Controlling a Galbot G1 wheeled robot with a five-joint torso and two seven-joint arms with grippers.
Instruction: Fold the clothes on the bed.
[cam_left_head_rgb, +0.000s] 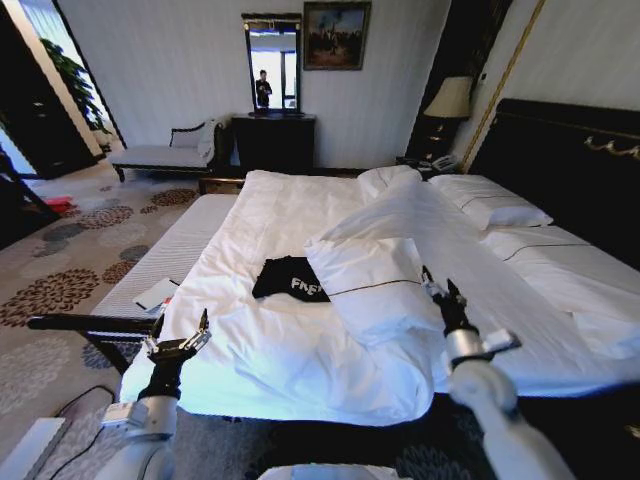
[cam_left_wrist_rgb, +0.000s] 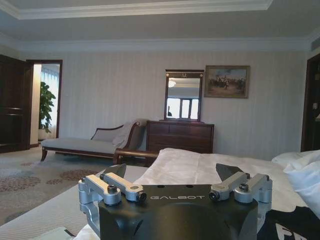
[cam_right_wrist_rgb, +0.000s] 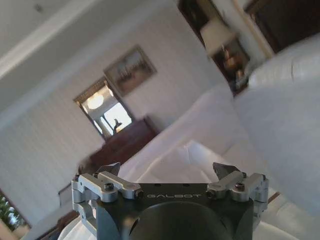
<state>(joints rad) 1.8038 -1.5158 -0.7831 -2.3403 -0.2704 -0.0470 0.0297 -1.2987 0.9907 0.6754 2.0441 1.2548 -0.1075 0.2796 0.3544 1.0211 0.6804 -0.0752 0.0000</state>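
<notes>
One black T-shirt (cam_left_head_rgb: 289, 278) is lying bunched on the white duvet (cam_left_head_rgb: 280, 225) of the bed (cam_left_head_rgb: 560, 160), near the middle and well ahead of both arms, with part of its white lettering showing and a white pillow (cam_left_head_rgb: 375, 285) just beside it on the robot's right. The left gripper (cam_left_head_rgb: 180, 335) is being held above the near edge of the bed with its fingers spread and nothing between them; in the left wrist view the same open fingers (cam_left_wrist_rgb: 117, 182) are seen with a corner of the shirt off to one side. The right gripper (cam_left_head_rgb: 441, 290) is being held up at the right side of the pillow; its fingers (cam_right_wrist_rgb: 227, 172) are likewise parted and empty in the right wrist view.

The folding is judged as not yet begun: the garment is crumpled and neither gripper is touching it. For this step to go well, the shirt would best be approached from both sides, with only its fabric pinched and the duvet beneath left alone. The pillow is crowding the right side and could be caught, so the right arm's path should be kept clear of it. The shirt should probably be spread flat before any fold is made.
</notes>
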